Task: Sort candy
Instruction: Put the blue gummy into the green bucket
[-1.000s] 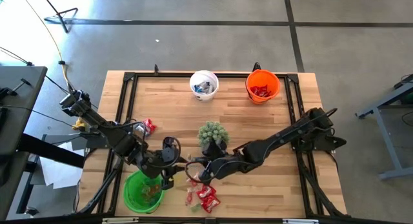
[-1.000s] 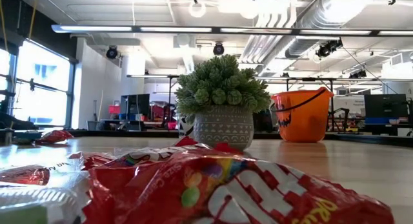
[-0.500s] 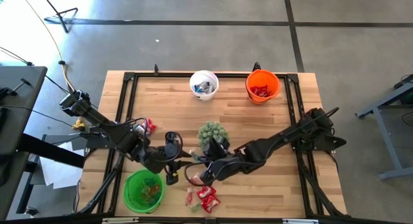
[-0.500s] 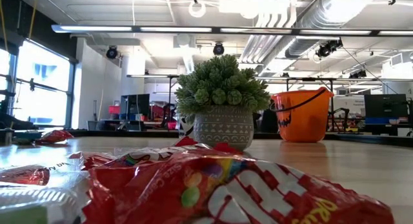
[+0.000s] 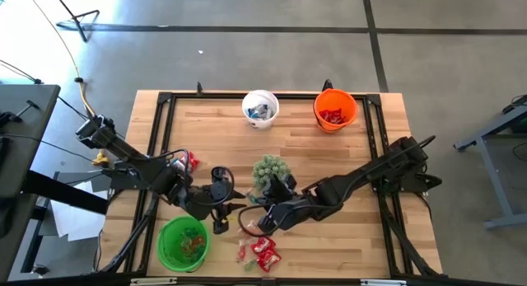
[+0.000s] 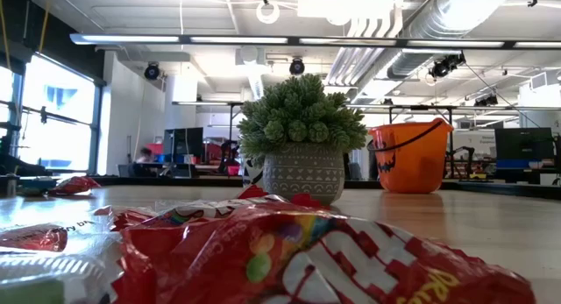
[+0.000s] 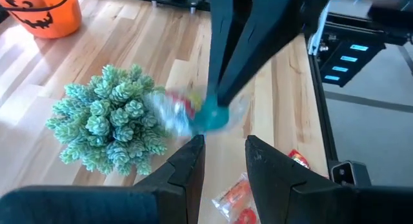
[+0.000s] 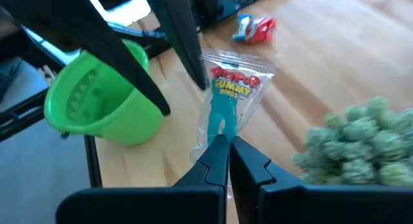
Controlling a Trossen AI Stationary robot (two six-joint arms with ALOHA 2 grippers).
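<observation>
Near the lower middle of the high view, the right pincer (image 5: 254, 222) is pressed together on a clear gummy-ring packet with a blue ring inside (image 8: 227, 101), pinching its bottom edge and holding it upright above the wooden counter (image 5: 329, 154). Facing it from the left, the left pincer (image 5: 221, 226) has its fingers (image 7: 187, 166) spread, holding nothing, pointed toward the packet. Beside both sits a green spiky plant in a patterned pot (image 5: 271, 171). A green plastic bucket (image 5: 183, 244) stands at the lower left, with loose shiny red candy packets (image 5: 262, 251) at the bottom edge and another red packet (image 5: 190, 161) on the left. A white bucket (image 5: 260, 108) and an orange bucket (image 5: 335, 110) stand at the top.
</observation>
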